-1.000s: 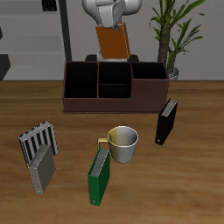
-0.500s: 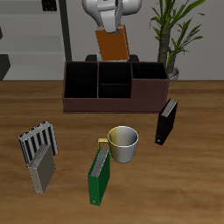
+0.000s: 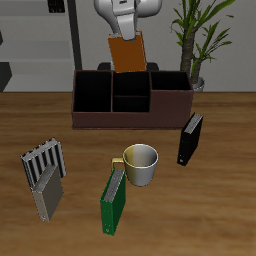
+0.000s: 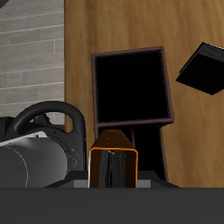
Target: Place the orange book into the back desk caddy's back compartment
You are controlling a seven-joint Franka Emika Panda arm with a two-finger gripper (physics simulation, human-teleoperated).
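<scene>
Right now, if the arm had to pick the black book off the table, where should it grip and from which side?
Come straight down from above and pinch the two covers near the top edge. The black book stands upright on its edge beside the cup, so its thin width fits between the fingers, and its top is unobstructed.

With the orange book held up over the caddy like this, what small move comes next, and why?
Probably a slow lowering. The gripper holds the orange book upright, its bottom edge just above the back desk caddy, not yet inside any cell; whether it sits exactly over the back compartment is hard to tell.
</scene>
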